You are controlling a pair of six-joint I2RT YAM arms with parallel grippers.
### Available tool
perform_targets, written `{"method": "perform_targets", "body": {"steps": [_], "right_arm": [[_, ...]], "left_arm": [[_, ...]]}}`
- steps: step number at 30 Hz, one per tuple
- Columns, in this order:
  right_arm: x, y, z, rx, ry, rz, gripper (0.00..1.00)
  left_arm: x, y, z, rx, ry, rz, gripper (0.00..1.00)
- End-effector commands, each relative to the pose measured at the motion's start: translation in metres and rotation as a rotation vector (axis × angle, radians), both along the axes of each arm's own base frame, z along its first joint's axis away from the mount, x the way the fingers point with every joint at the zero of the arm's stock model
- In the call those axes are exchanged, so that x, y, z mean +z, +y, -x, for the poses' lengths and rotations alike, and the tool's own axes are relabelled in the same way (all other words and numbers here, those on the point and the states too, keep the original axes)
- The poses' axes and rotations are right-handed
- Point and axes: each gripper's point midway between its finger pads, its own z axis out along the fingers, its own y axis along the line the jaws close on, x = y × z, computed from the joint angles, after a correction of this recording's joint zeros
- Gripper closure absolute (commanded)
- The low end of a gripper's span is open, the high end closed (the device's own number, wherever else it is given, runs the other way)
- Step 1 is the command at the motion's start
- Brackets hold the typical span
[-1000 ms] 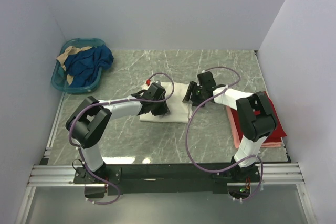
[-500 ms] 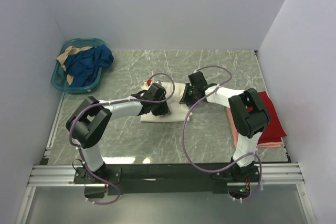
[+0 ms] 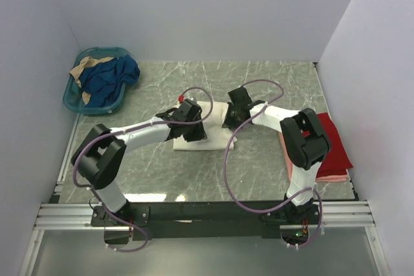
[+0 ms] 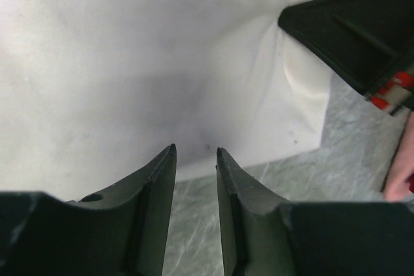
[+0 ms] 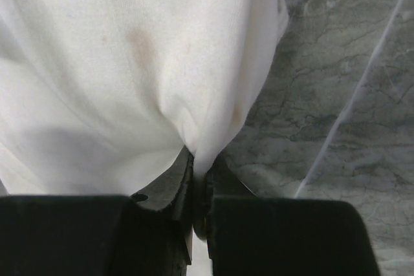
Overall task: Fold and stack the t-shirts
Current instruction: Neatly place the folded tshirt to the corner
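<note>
A folded cream-white t-shirt (image 3: 217, 137) lies mid-table. My right gripper (image 3: 229, 121) is at its right edge, and in the right wrist view this gripper (image 5: 199, 167) is shut on a pinched fold of the white t-shirt (image 5: 129, 63). My left gripper (image 3: 193, 134) rests over the shirt's left half. Seen from the left wrist, it (image 4: 195, 152) is open at the cloth's near edge, with the white t-shirt (image 4: 149, 63) beyond its tips and nothing between the fingers. A red t-shirt (image 3: 337, 147) lies on a pink one (image 3: 333, 176) at the right.
A teal basket (image 3: 72, 98) at the back left holds blue and tan clothes. White walls close in the table on three sides. Purple cables loop from both arms above the marble tabletop (image 3: 272, 82).
My right gripper slid left onto the white shirt's right edge and closed on a fold of it. The left arm lifted slightly, its jaws unchanged.
</note>
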Motion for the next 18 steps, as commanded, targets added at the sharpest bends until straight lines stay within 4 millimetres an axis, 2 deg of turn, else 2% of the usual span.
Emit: {"method": "perform_targets", "body": {"steps": [1,7,14,16,18], "right_arm": [[-0.002,-0.018,-0.006,-0.055,-0.007,0.103,1.0],[0.004,-0.027,-0.013,-0.09,-0.005,0.167,1.0],[0.017,-0.041,-0.017,-0.132,-0.013,0.186,1.0],[0.018,-0.049,-0.017,-0.15,0.0,0.213,1.0],[0.024,-0.06,-0.025,-0.185,-0.01,0.236,1.0]], "left_arm": [[0.049,0.005,-0.01,-0.008,-0.082,0.054,0.63],[0.077,0.029,-0.01,0.015,-0.129,0.087,0.62],[0.09,0.051,-0.008,0.026,-0.154,0.078,0.61],[0.094,0.055,-0.008,0.031,-0.16,0.084,0.62],[0.096,0.057,-0.007,0.034,-0.163,0.088,0.61]]}}
